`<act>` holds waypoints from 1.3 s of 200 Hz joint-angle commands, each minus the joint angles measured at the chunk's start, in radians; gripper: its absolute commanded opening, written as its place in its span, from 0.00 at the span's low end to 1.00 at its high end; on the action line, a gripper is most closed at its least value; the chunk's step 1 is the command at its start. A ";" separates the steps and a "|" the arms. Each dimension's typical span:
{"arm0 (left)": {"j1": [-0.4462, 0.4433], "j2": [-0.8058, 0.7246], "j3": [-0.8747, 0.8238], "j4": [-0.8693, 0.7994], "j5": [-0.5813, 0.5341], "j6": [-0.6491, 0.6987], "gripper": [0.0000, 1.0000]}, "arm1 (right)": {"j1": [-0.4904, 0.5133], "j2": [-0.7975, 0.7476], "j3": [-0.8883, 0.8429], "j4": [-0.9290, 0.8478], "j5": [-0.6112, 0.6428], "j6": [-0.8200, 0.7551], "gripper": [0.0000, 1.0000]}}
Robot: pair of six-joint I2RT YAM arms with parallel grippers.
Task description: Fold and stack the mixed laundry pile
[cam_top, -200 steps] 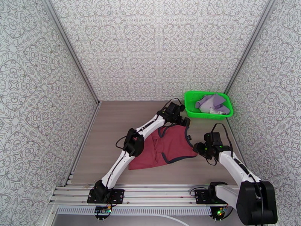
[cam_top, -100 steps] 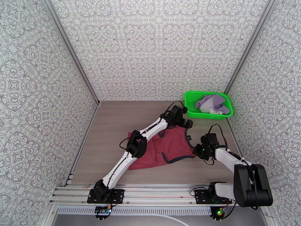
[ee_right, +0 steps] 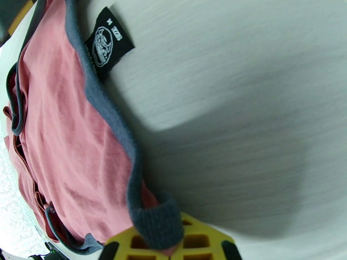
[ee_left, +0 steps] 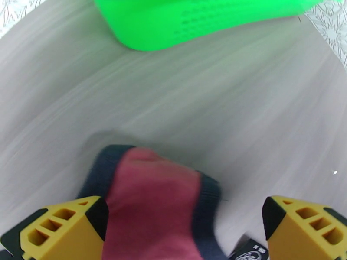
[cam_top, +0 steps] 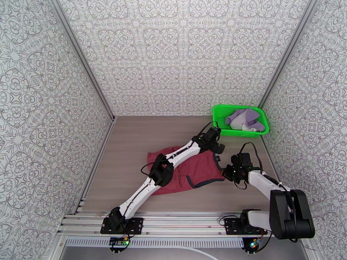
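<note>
The dark red tank top (cam_top: 191,170) lies spread mid-table, and the lavender garment (cam_top: 248,118) waits in the green basket (cam_top: 236,133). The right gripper (ee_right: 167,250) has just clamped one shoulder strap. The left gripper (ee_left: 180,226), jaws spread wide, straddles the other, so a two-handed fold looks near.

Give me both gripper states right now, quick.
Left gripper: open, straddling a strap of the red tank top, not gripping it.
Right gripper: shut on the tank top's dark-trimmed edge.
</note>
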 commanded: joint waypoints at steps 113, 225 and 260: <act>-0.001 0.091 0.043 0.079 -0.096 0.050 0.83 | -0.006 -0.014 -0.027 -0.003 -0.034 -0.003 0.00; -0.012 0.095 0.055 0.069 -0.081 0.015 0.00 | -0.005 -0.046 -0.033 -0.014 -0.040 -0.005 0.00; -0.008 0.008 0.013 0.102 -0.095 0.014 0.00 | -0.006 -0.070 -0.022 -0.025 -0.041 -0.006 0.00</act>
